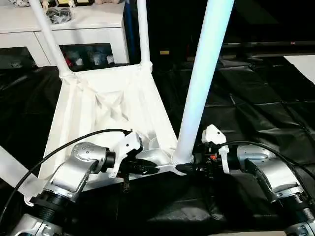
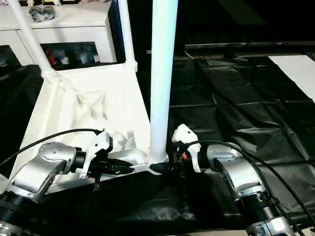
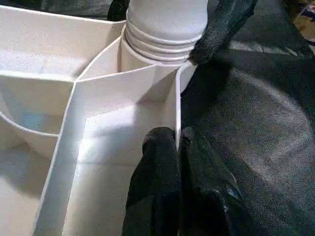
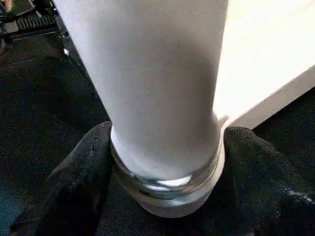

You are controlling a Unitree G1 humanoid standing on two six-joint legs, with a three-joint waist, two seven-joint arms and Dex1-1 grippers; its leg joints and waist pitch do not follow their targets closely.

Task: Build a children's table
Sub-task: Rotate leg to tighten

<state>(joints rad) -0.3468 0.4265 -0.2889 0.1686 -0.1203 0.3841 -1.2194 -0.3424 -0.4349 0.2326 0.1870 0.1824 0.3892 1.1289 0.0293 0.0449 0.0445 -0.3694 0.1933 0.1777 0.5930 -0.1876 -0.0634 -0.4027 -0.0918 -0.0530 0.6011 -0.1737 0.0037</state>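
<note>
- Tabletop (image 1: 106, 105) lies upside down on the black sheet (image 1: 256, 113), two legs (image 1: 49, 34) standing in the far corners
- Left gripper (image 3: 178, 147) pinched tight on the near edge wall; thin rim could slip out
- Right gripper (image 4: 165, 196) straddles the near leg (image 1: 202, 78) at its socket, fingers (image 4: 78, 172) touching both sides; leg could seat crooked or tip

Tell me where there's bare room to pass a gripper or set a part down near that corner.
Free: the black sheet right of the near leg, up to the white board. Crowded: the near corner of the tabletop, where the left gripper and right gripper meet around the leg's base.
</note>
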